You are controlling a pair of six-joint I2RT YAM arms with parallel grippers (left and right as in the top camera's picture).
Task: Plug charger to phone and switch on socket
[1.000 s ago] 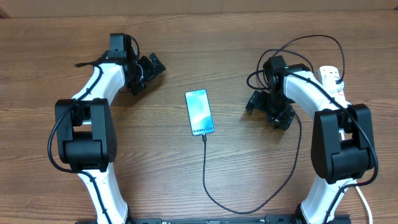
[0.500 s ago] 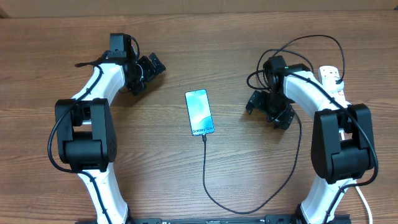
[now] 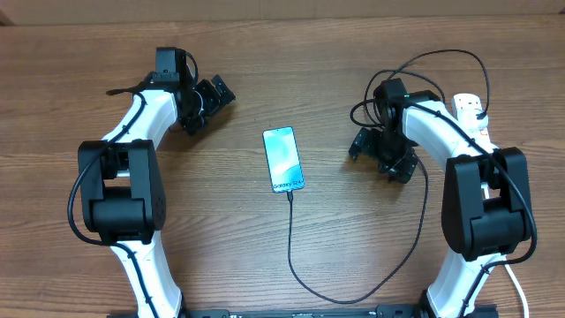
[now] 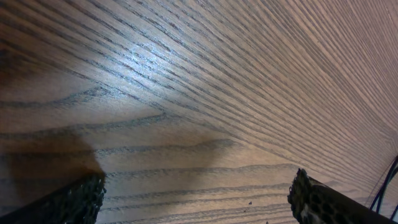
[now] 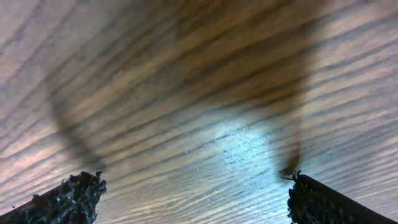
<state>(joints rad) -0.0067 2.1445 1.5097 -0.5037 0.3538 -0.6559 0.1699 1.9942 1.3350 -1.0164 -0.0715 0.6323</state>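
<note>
Since the charger (image 3: 290, 238) meets the lower edge of the phone (image 3: 282, 159), lying screen-up mid-worktop (image 3: 291, 53), that step looks done — so left claw (image 3: 208, 102) and right claw (image 3: 381, 159) hang wide open, empty, clear of it. The socket (image 3: 470, 108) sits half hidden behind the right arm — switch state unreadable.

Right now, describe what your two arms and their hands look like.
The left arm and right arm match: smooth white curved shells between bulky black joint blocks, with thin black cables looping beside the joints. The left hand and right hand are all black. Up close, their fingers have rough, dimpled black pads.
</note>
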